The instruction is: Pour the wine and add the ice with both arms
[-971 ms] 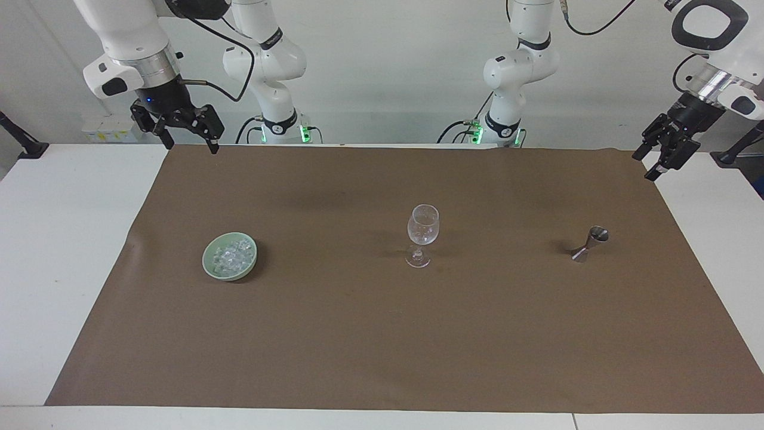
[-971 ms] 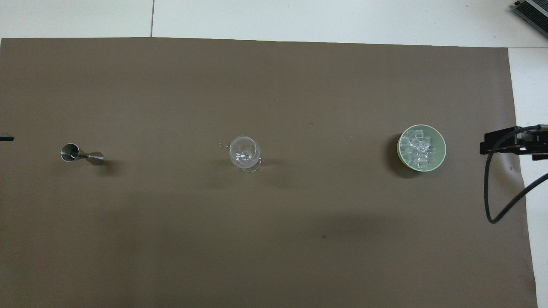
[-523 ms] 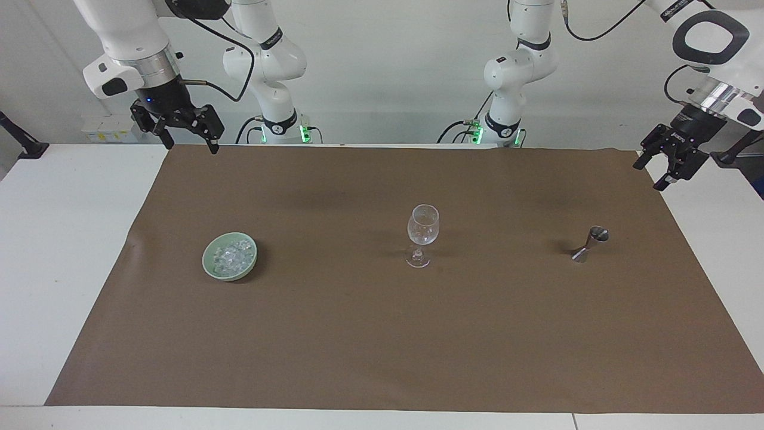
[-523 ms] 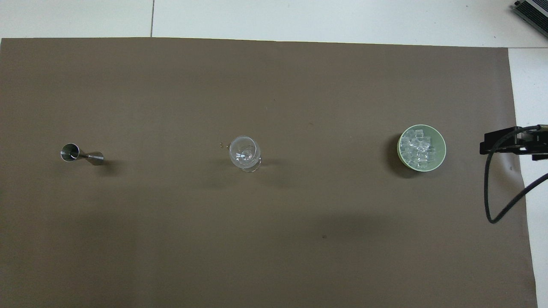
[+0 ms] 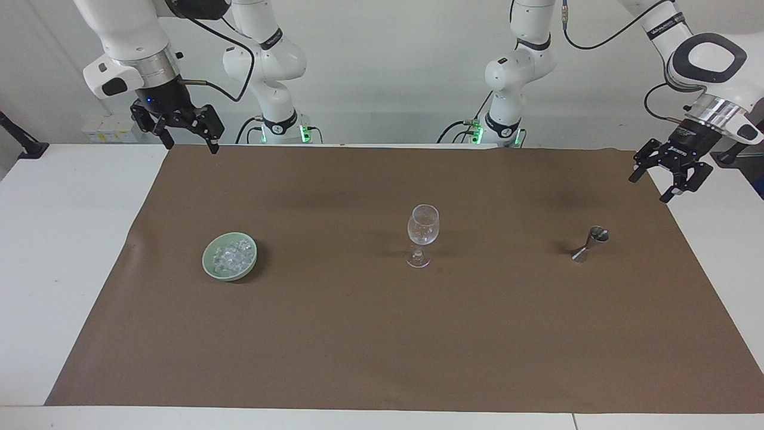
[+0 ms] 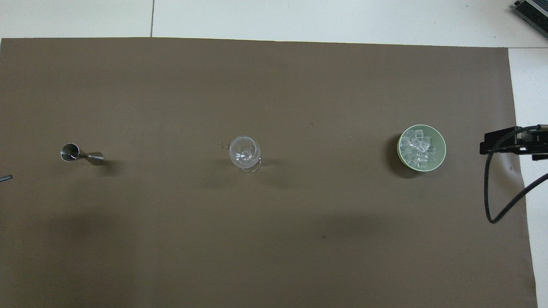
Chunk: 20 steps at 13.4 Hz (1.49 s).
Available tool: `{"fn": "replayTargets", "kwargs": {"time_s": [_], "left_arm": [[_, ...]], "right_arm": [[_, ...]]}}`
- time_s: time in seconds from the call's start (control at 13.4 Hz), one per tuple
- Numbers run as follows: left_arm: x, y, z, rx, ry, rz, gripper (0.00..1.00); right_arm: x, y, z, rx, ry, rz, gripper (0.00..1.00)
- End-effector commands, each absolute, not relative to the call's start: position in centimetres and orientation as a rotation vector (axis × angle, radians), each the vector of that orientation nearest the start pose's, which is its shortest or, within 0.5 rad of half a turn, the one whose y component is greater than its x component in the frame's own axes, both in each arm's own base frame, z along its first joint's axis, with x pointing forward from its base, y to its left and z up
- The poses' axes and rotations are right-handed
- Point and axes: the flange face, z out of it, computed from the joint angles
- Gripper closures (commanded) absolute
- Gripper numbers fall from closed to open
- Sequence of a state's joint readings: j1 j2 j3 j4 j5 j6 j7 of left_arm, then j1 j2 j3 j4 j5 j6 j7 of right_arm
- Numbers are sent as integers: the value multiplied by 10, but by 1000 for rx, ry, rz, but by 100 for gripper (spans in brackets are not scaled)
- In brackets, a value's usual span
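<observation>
A clear stemmed glass [image 5: 422, 234] [image 6: 245, 153] stands upright mid-mat. Toward the right arm's end sits a pale green bowl [image 5: 206, 263] [image 6: 443, 149] holding the ice [image 5: 231, 257] [image 6: 418, 149], several small clear cubes. A small metal jigger [image 5: 590, 243] [image 6: 81, 155] stands toward the left arm's end; I see no wine, and what the jigger holds I cannot tell. My right gripper [image 5: 191, 143] hangs open and empty over the mat's side edge beside the bowl. My left gripper [image 5: 650, 188] is open and empty, in the air over the mat's edge near the jigger.
A brown mat [image 5: 358, 334] covers most of the white table [image 5: 54, 251]. A black cable [image 6: 492, 196] loops from the right arm's wrist over the mat's edge beside the bowl. Both arm bases [image 5: 280, 128] stand at the robots' edge.
My left gripper has swung in over the mat's edge, turned, and come lower toward the jigger. The right arm waits unmoved. Glass, bowl and jigger stay put.
</observation>
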State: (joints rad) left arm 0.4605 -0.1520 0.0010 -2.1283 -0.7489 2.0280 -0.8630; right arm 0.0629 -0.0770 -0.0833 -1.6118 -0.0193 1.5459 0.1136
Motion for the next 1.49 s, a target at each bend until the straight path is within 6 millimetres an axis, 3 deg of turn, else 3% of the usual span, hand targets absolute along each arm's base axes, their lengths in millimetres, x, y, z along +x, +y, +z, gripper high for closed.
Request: {"fn": "replayTargets", "kwargs": {"time_s": [0.0,0.15,0.22,0.37,0.75,0.97,1.42], "left_arm": [[478,217,472,1526,1856,-146,0],[480,222,452,1452,1866,-194,0],[476,235,443,1408,1883,-204,0],[477,244,424,1330,1894,-239,0],[464,234,383,1209,1926,-302,0],[467,234,364,1286,1872,-299,0],[477,229,344,1298,1821,-314,0]], "right_arm": [[521,-15,645,-3146,189,-27,0],[521,-15,645,-3145,189,-27,0],[521,-14,645,-3146,186,-24,0],[521,-14,645,-3146,186,-27,0],[521,-15,645,-3145,189,-24,0],[521,-15,645,-3145,189,-24,0],[521,-15,645,-3145,189,-24,0]]}}
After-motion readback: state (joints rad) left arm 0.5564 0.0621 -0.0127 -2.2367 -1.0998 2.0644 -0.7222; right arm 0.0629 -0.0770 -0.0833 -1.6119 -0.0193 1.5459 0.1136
